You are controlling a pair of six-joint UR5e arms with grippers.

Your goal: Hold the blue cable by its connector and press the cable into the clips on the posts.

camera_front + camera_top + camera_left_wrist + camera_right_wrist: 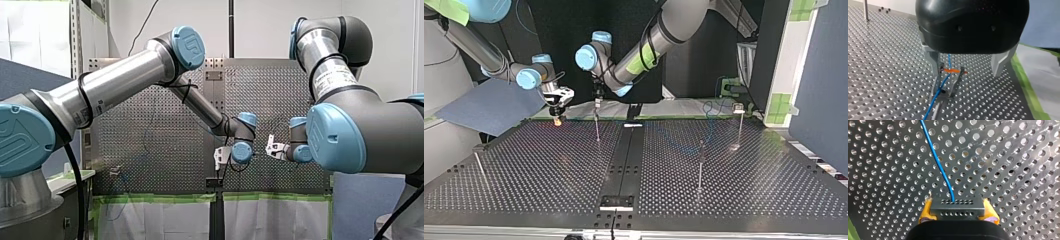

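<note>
1. Top view, far left: the robot's right gripper (557,119) pinches the grey connector (957,208) between yellow pads (925,211).
2. The blue cable (936,158) runs right to an orange clip (951,71) atop a post (597,131).
3. The left gripper (966,73) hangs over that clip, fingers spread around the cable.

Perforated metal table (749,170) with black centre rail (629,160), plain white wall (260,25) behind, green tape (165,198) along the table edge low in the front view, white sheeting (160,220) below it, blue partition panel (824,75) at the top view's right, black backdrop (559,20)
</note>
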